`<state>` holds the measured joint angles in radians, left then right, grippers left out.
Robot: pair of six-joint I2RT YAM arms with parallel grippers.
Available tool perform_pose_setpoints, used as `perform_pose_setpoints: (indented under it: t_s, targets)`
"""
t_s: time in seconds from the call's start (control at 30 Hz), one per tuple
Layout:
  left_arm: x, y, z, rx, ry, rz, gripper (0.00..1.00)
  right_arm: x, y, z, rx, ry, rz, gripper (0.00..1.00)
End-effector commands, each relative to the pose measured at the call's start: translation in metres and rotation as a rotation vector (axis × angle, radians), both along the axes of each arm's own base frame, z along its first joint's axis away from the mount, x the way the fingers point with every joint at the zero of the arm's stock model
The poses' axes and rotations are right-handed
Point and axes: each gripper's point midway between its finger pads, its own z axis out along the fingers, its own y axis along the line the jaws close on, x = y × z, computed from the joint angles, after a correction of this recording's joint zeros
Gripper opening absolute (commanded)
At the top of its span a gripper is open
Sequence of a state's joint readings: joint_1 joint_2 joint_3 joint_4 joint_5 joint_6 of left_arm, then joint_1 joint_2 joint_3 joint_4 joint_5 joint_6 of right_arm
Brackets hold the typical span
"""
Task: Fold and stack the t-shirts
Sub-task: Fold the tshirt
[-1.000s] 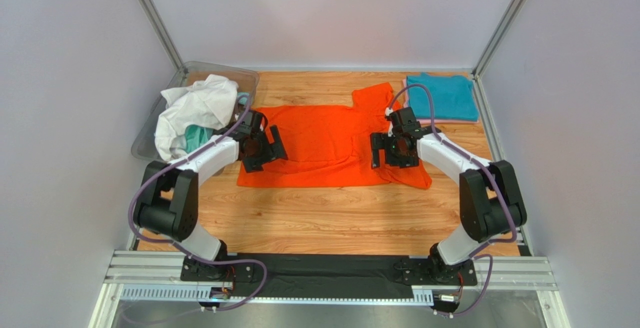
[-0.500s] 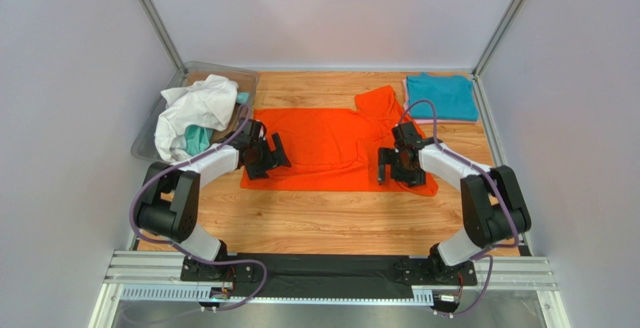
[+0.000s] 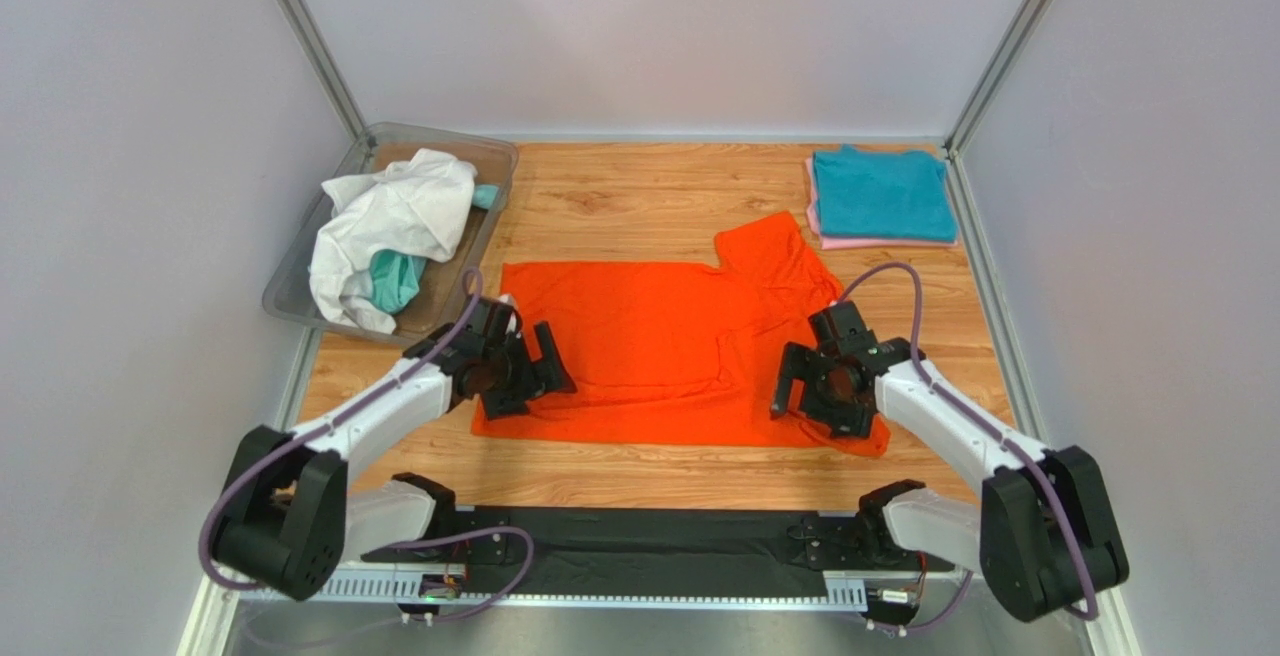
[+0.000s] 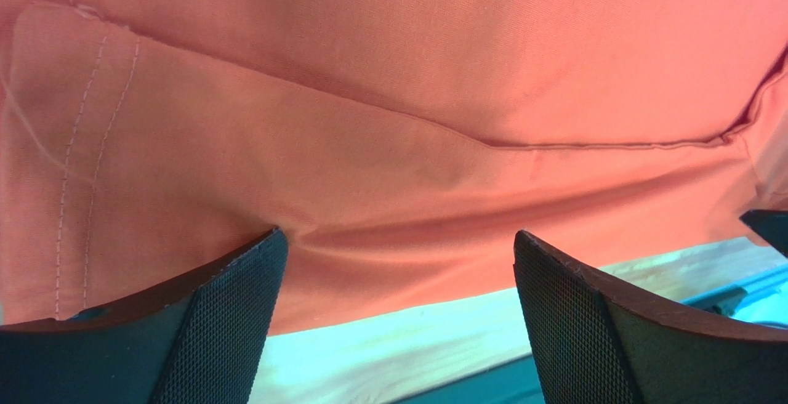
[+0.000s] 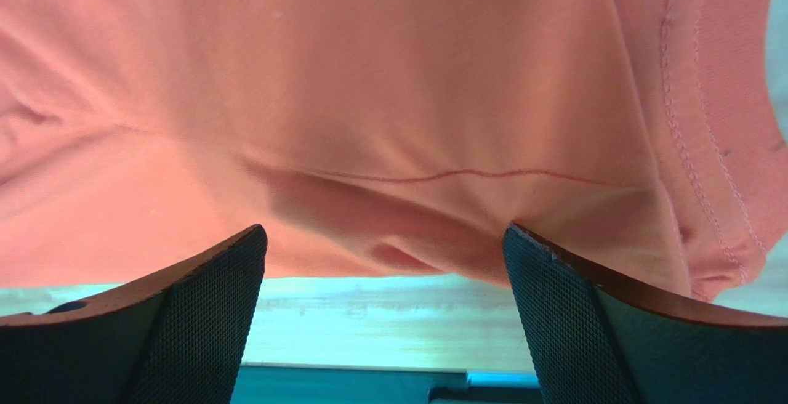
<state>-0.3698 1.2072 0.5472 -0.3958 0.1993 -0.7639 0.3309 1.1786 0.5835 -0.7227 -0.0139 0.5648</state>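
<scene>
The bright orange t-shirt (image 3: 661, 349) lies spread flat mid-table, one sleeve (image 3: 769, 248) pointing to the far right. My left gripper (image 3: 508, 373) is open, its fingertips resting on the shirt's near left corner. My right gripper (image 3: 821, 388) is open on the shirt's near right corner. In the left wrist view (image 4: 396, 238) and the right wrist view (image 5: 384, 230) the fingers stand wide apart, with the orange hem (image 4: 398, 279) between them and bare wood below it. A folded teal shirt (image 3: 879, 191) lies on a pink one (image 3: 842, 241) at the far right.
A clear plastic bin (image 3: 283, 296) at the far left holds a crumpled white shirt (image 3: 391, 214) and a teal one (image 3: 394, 278). A black strip (image 3: 646, 551) runs along the table's near edge, just past the orange hem. Grey walls enclose three sides.
Both grippers have moved toward the near edge, and the orange shirt has slid that way with them. It still lies close to the teal stack and the bin.
</scene>
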Motion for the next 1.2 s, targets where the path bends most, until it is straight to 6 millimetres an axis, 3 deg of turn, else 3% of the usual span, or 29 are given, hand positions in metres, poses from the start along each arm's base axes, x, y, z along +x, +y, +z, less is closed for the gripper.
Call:
perform_pose_setpoints:
  t_s: [0.0, 0.07, 0.13, 0.17, 0.3, 0.4, 0.47, 0.5, 0.53, 0.6, 0.7, 0.8, 0.97, 1.17]
  targets:
    - [-0.059, 0.022, -0.025, 0.083, 0.18, 0.063, 1.0, -0.022, 0.007, 0.006, 0.02, 0.023, -0.066, 1.0]
    - [-0.057, 0.023, -0.011, 0.075, 0.117, 0.073, 1.0, -0.019, 0.013, 0.019, 0.045, -0.021, -0.057, 1.0]
    - [-0.051, 0.024, 0.009, 0.067, 0.046, 0.073, 1.0, -0.015, 0.007, 0.03, 0.009, -0.053, -0.06, 1.0]
    - [-0.047, 0.026, 0.016, 0.075, 0.02, 0.078, 1.0, -0.006, 0.007, 0.047, 0.006, -0.112, -0.05, 1.0]
    - [-0.023, 0.02, 0.049, 0.053, -0.09, 0.076, 1.0, 0.015, 0.0, 0.079, -0.053, -0.238, -0.008, 1.0]
    - [-0.002, 0.011, 0.057, 0.035, -0.131, 0.068, 1.0, 0.036, 0.017, 0.091, -0.013, -0.297, 0.061, 1.0]
    - [0.009, 0.006, 0.052, 0.045, -0.119, 0.058, 1.0, 0.048, 0.03, 0.093, 0.019, -0.314, 0.096, 1.0]
    - [0.023, 0.001, 0.059, 0.035, -0.154, 0.053, 1.0, 0.061, 0.039, 0.088, 0.024, -0.318, 0.109, 1.0]
    - [0.028, -0.001, 0.05, 0.052, -0.129, 0.053, 1.0, 0.065, 0.044, 0.086, 0.03, -0.313, 0.121, 1.0]
    - [0.045, -0.008, 0.053, 0.044, -0.154, 0.049, 1.0, 0.078, 0.053, 0.08, 0.029, -0.308, 0.133, 1.0]
    - [0.059, -0.017, 0.044, 0.036, -0.161, 0.032, 1.0, 0.084, 0.056, 0.056, -0.002, -0.234, 0.119, 1.0]
    - [0.063, -0.02, 0.028, 0.04, -0.128, 0.035, 1.0, 0.076, 0.051, 0.029, -0.039, -0.167, 0.104, 1.0]
    - [0.047, -0.026, -0.003, 0.016, -0.028, 0.01, 0.99, 0.05, 0.038, 0.002, -0.057, -0.1, 0.064, 1.0]
    - [0.028, -0.028, -0.011, -0.032, -0.029, 0.031, 0.98, 0.012, 0.021, -0.017, -0.06, -0.036, -0.024, 1.0]
